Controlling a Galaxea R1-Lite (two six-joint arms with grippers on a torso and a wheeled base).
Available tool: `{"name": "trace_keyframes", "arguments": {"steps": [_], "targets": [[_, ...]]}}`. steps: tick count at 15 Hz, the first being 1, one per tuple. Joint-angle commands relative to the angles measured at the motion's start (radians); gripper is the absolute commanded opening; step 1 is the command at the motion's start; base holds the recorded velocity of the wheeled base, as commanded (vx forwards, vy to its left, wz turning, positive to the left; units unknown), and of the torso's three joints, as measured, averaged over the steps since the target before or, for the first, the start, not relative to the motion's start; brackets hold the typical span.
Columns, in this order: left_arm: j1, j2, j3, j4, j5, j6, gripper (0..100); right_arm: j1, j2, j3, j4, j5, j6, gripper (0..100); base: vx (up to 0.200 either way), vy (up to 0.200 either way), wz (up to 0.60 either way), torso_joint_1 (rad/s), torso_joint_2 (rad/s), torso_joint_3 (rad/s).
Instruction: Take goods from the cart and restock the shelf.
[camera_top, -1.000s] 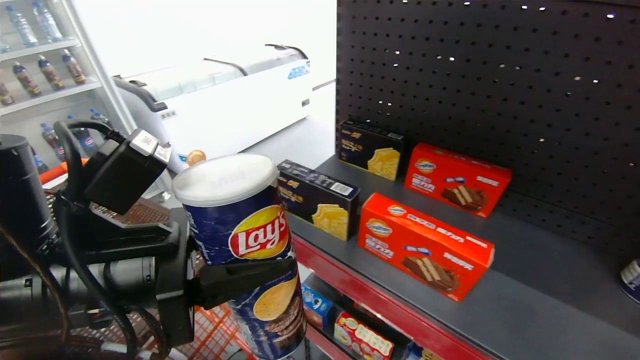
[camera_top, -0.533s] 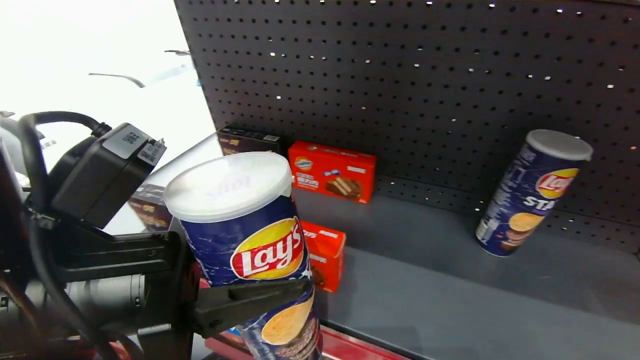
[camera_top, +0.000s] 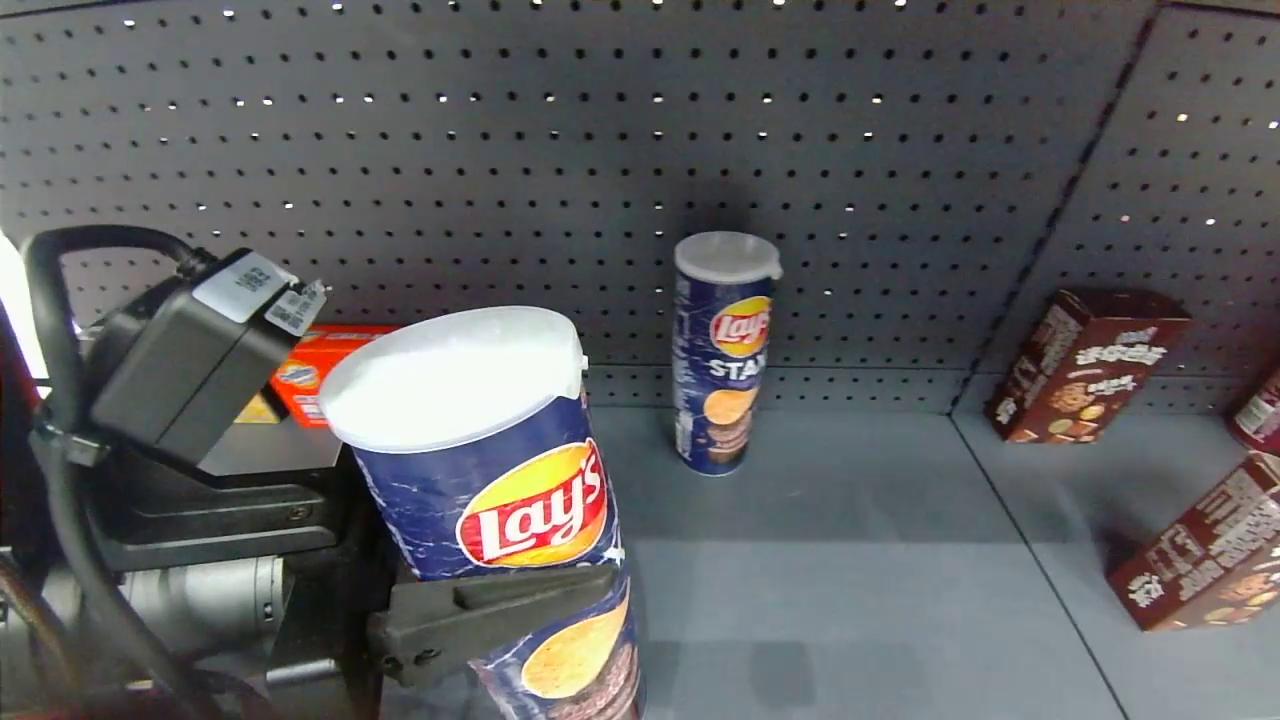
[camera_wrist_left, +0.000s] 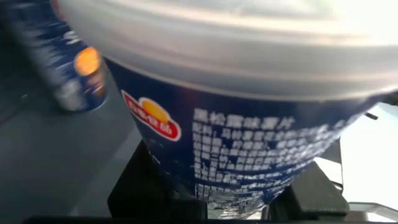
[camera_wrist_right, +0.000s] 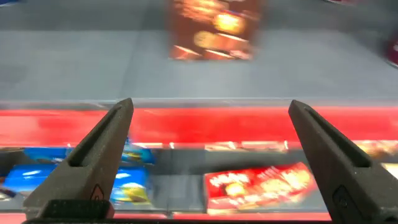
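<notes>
A dark perforated pegboard wall (camera_top: 640, 120) closed off the back of the grey shelf board (camera_top: 850, 560) I was facing. In the head view, my left gripper (camera_top: 530, 600) sat low at the shelf's front left. Its fingers were clamped around the middle of a dark blue cylindrical crisp can with a white plastic lid (camera_top: 490, 480), which leaned slightly and was not yet set down. A second can of the same kind (camera_top: 725, 350) stood upright at the back edge, against the pegboard near the middle. Two brown cardboard snack boxes, one at the back (camera_top: 1085, 365) and one nearer the front (camera_top: 1200, 545), occupied the right end. An orange carton (camera_top: 320, 375) lay at the back left, behind the wrist camera.

My right gripper (camera_wrist_right: 214, 162) hung with its fingers spread wide and nothing between them, facing the shelf's red front lip (camera_wrist_right: 199, 124). Blue and red packets lay on the tier beneath.

I judged the step to be placing the held can. I would carry its base clear over the front lip, straighten it, and lower it beside the standing can with a gap between them, letting go only once the base sat flat. Both lids were shut, so I could not see the contents.
</notes>
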Motion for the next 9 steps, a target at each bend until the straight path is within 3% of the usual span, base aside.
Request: {"name": "trace_keyframes", "arguments": {"steps": [1, 9], "targets": [[0.004, 0.0, 0.003, 0.0, 0.0, 0.0, 0, 0.001, 0.0, -0.001, 0.0, 0.0, 0.0, 100, 0.0, 0.0, 0.0, 0.0, 0.0, 0.0], [0.01, -0.008, 0.001, -0.002, 0.001, 0.002, 0, 0.001, 0.0, 0.0, 0.0, 0.0, 0.0, 100, 0.0, 0.0, 0.0, 0.0, 0.0, 0.0]]}}
